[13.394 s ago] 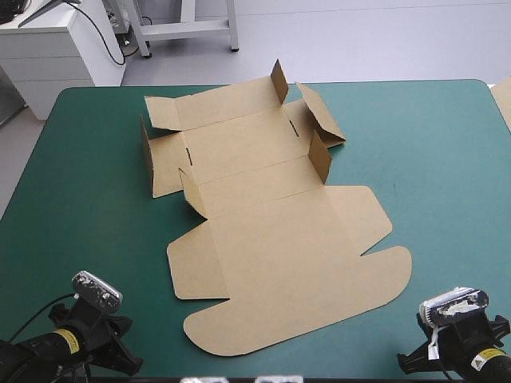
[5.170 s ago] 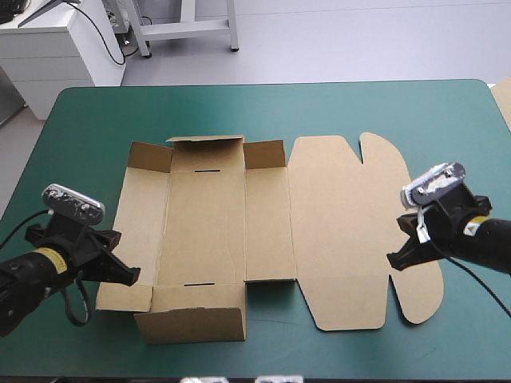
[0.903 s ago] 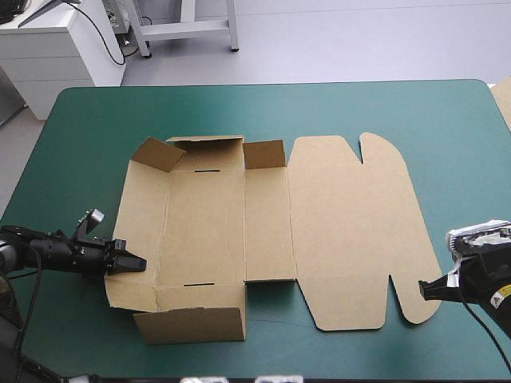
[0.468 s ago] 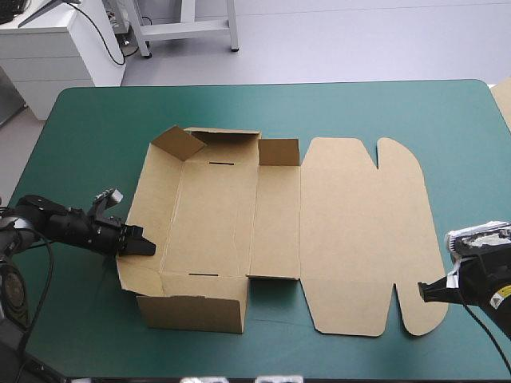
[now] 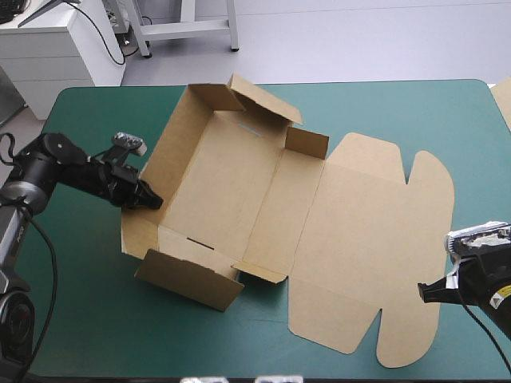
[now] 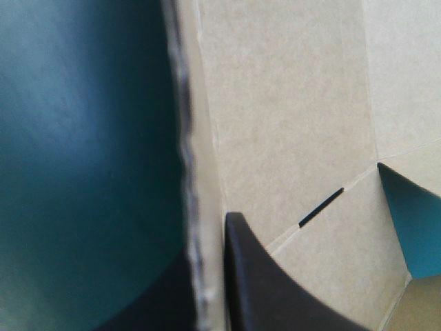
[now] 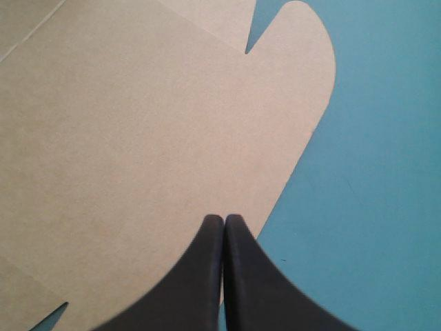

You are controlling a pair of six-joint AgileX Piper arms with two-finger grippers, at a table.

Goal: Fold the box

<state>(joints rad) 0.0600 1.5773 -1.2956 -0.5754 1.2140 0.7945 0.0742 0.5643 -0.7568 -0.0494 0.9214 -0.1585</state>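
The brown cardboard box [image 5: 239, 183], left and far walls raised, blocks the middle; the teal-green table cover [image 5: 415, 112] lies bare far right and near left.

Lit bright and even from overhead, with no hard glare anywhere on the worktop [image 5: 399, 112]. Shadows soft and thin: a dark strip under the near flap of the box [image 5: 239, 183], little else. Dimmer in the left wrist view, the worktop darker close to the left jaws, beside the raised wall. Flat light on the board in the right wrist view, only a faint sheen along the right jaws.
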